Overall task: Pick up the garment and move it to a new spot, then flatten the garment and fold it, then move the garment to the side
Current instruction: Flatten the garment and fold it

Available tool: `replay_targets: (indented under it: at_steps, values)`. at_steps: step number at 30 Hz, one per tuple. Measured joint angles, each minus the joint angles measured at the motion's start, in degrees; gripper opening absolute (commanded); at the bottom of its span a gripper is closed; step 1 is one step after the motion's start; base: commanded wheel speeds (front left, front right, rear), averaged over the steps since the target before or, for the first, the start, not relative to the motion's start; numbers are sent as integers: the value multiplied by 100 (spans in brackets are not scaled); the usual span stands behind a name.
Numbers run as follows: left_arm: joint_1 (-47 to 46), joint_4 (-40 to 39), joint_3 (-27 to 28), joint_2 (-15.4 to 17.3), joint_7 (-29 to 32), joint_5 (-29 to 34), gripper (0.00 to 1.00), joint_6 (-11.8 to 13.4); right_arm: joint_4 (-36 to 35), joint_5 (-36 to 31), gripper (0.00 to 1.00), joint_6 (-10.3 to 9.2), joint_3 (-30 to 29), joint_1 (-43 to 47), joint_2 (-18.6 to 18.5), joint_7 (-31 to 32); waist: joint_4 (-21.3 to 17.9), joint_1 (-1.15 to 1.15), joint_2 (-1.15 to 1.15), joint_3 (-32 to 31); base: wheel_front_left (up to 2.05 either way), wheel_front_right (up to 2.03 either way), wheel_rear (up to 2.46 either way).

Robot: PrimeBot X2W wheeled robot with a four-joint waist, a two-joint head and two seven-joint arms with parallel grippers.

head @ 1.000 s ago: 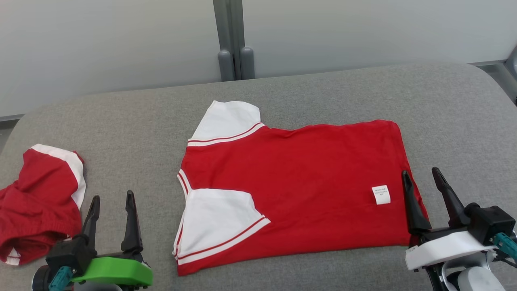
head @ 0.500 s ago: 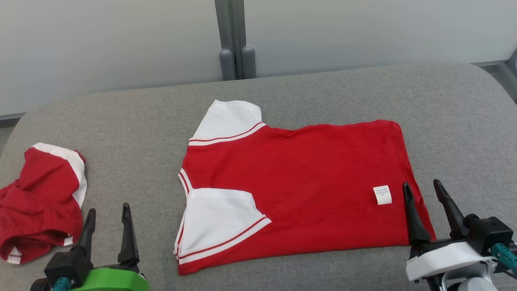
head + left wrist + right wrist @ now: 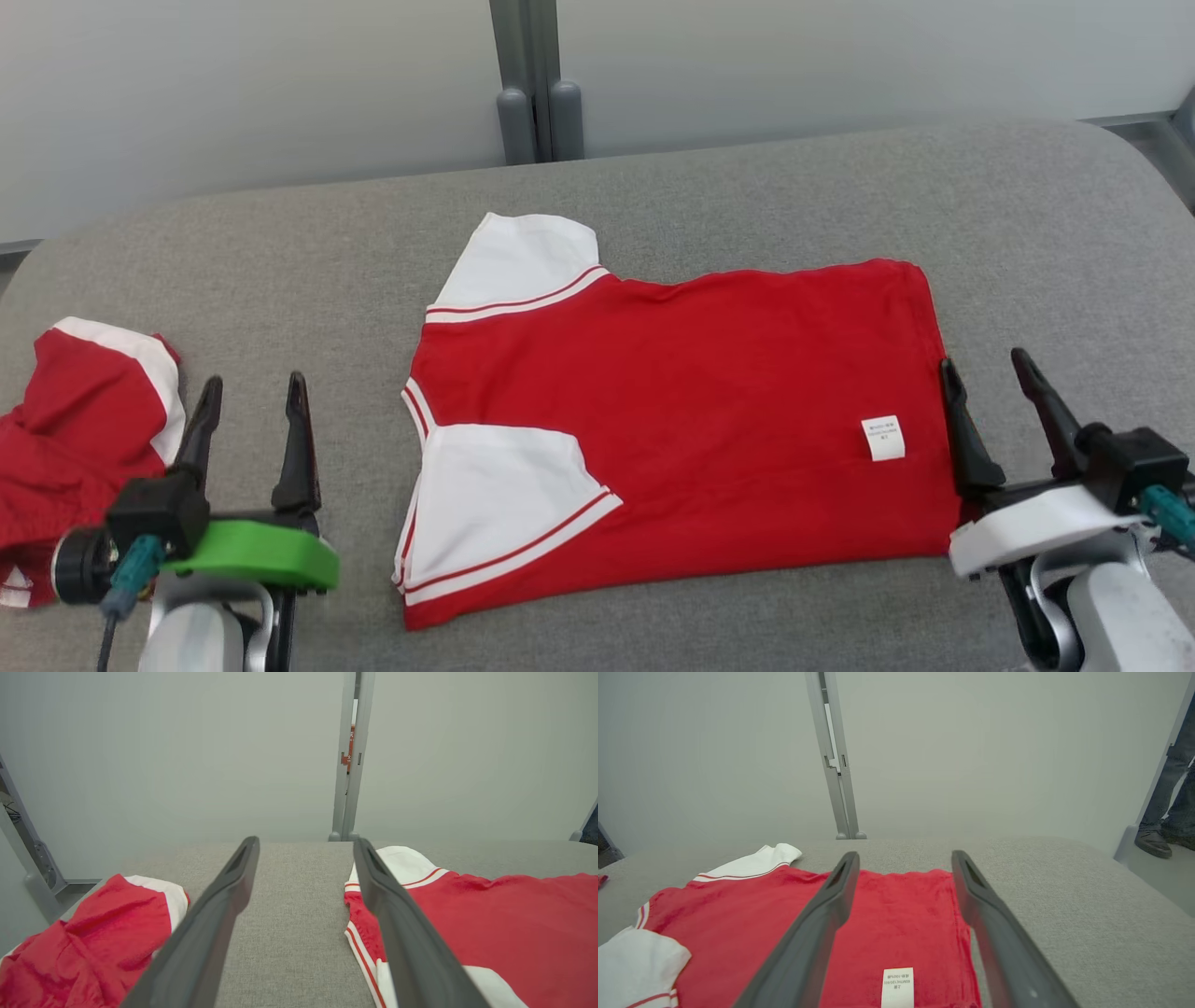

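Both hands have just pushed forward again after sinking back toward the robot a moment ago. The right hand (image 3: 983,360) has its two long dark fingers spread wide with nothing between them. It now reaches up alongside the hem end of the red short-sleeved shirt with white sleeves (image 3: 691,392). Its inner finger lies over the very edge of the cloth and its outer finger over bare grey; neither one touches.

The left hand (image 3: 255,379), just as wide apart and empty, has travelled the further of the two. It points up the strip of grey fabric-covered surface (image 3: 280,252) between that shirt and a crumpled red-and-white garment (image 3: 75,439) at the far left. The head camera has tipped a little as well, so everything sits higher in its view. The shirt itself does not seem to have shifted.

The shirt lies smooth in the middle of the surface, sideways to the robot. Its sleeves are toward the left, the near one turned in over the body, and a small white label (image 3: 882,438) shows by the hem. I would say the flattening is done and a fold is already in. The hands look to be lining up at either end, but I cannot say whether for another fold or for the move aside.

Both forearms sit at the near edge, with the fingers pointing away from the robot, well above the surface and nearly parallel to it.
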Motion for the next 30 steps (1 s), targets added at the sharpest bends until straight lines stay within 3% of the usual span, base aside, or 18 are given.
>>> replay_targets:
  at_steps: [6,14,20,30]
  values:
    - [-1289,517,-466,370,0,-46,100,-26,869,3,100,0,58,-955,-365,0,-70,0,0,315,0,0,0]
    - [-3433,1543,-1631,890,413,-697,100,-34,2057,168,100,0,376,-2567,-654,0,-183,0,0,1003,0,0,0]
    - [-4750,2203,-2633,1225,1089,-1492,100,-34,2992,372,100,0,895,-3704,-677,0,-336,0,0,1609,0,0,0]
    - [-6003,2933,-4180,1606,1786,-2640,100,-34,4385,887,100,0,1686,-5014,-488,118,-654,1,0,2484,0,0,0]
